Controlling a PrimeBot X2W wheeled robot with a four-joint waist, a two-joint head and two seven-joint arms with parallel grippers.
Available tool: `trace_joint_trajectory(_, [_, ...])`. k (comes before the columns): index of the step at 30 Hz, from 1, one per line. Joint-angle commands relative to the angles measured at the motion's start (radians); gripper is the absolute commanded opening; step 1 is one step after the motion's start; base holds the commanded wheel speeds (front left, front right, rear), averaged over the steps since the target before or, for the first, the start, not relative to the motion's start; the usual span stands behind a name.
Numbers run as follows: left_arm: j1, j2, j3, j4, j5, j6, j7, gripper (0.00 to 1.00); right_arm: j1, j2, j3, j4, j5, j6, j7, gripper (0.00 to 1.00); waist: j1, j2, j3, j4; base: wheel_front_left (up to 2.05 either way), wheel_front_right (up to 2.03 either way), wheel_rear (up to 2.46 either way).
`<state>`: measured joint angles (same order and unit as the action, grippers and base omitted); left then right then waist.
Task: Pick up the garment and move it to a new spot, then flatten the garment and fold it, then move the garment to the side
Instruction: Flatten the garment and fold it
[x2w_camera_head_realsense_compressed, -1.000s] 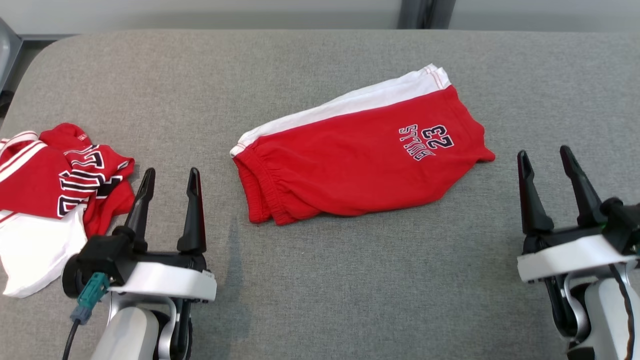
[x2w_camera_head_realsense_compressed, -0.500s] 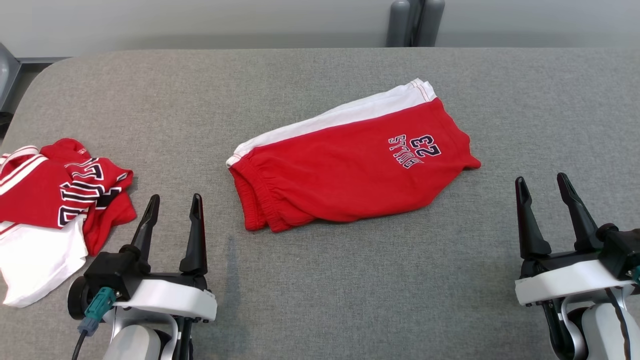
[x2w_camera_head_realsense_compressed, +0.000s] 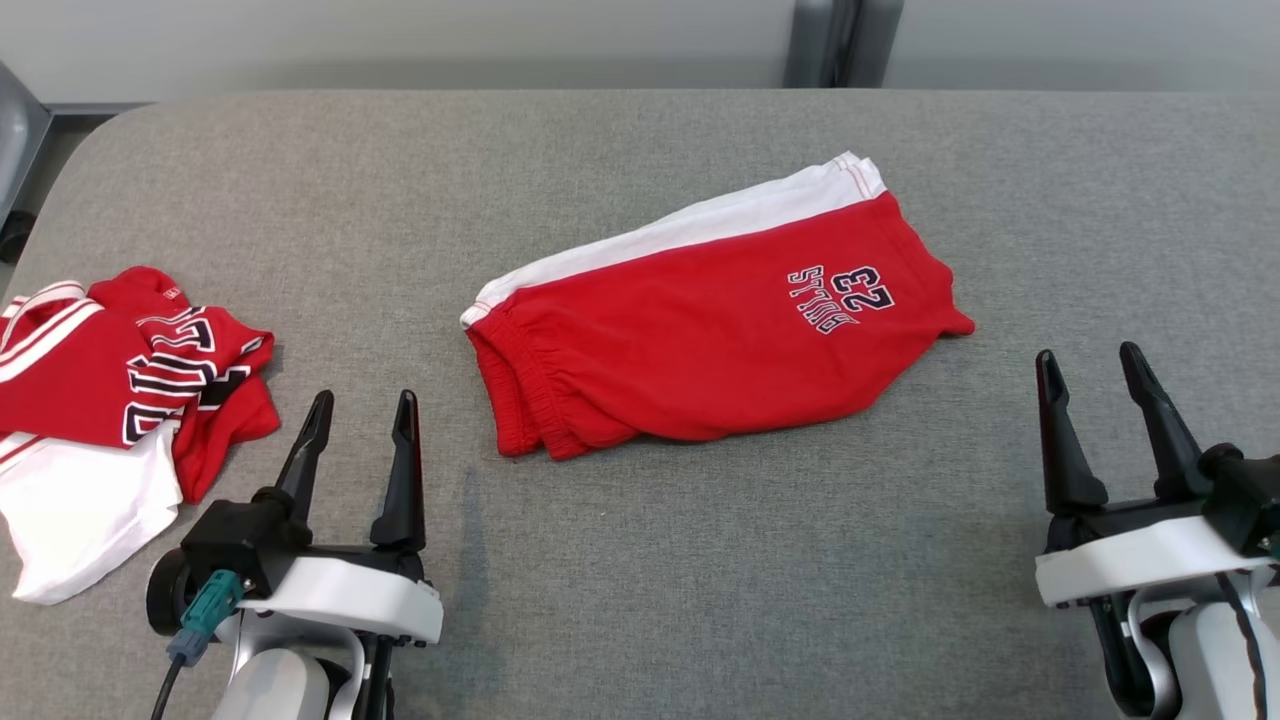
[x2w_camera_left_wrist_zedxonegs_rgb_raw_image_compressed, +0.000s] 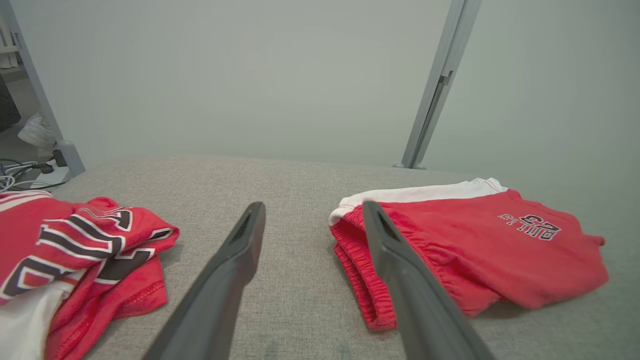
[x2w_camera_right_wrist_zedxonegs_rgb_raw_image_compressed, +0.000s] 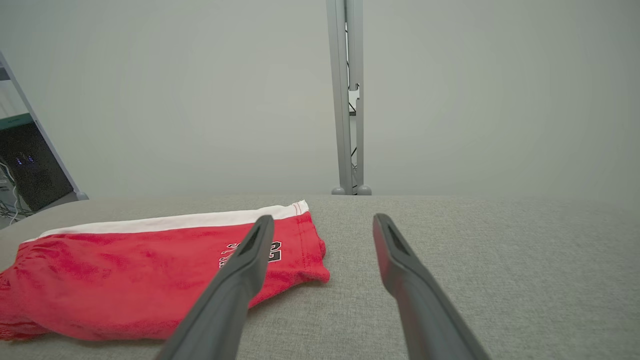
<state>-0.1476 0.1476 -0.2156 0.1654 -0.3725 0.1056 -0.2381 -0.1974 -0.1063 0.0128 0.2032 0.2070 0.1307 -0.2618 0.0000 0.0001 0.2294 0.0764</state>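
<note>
Head view: left pincer and right pincer gape empty, apart from shorts.

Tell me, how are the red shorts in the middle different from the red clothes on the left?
The shorts lie folded flat and neat; the left clothes are a crumpled heap. The shorts carry small dark lettering with a 23; the left clothes show big black letters. Both are red with white parts, resting on the grey table.
</note>
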Motion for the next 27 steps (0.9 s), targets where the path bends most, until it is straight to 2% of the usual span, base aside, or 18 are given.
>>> trace_joint_trajectory(1, [-0.015, 0.007, -0.004, -0.003, 0.004, -0.001, 0.001, 1.0, -0.017, -0.011, -0.006, 0.002, 0.0, 0.0, -0.004, 1.0, 0.0, -0.0001, 0.009, 0.006, 0.0, 0.0, 0.0])
trace_joint_trajectory(11, [-0.087, -0.015, -0.037, -0.002, 0.012, -0.019, -0.003, 1.0, -0.17, -0.08, 0.018, 0.139, 0.044, 0.0, 0.038, 1.0, 0.0, -0.0001, 0.091, 0.07, 0.0, 0.0, 0.0])
trace_joint_trajectory(17, [-0.135, -0.035, -0.047, 0.019, 0.008, -0.025, -0.014, 1.0, -0.299, -0.129, 0.093, 0.305, 0.081, 0.0, 0.103, 1.0, 0.0, -0.0001, 0.133, 0.109, 0.0, 0.0, 0.0])
trace_joint_trajectory(27, [-0.162, -0.047, -0.047, 0.039, 0.015, -0.034, -0.025, 1.0, -0.458, -0.143, 0.182, 0.527, 0.153, 0.0, 0.189, 1.0, 0.0, -0.0001, 0.167, 0.117, 0.0, 0.0, 0.0])
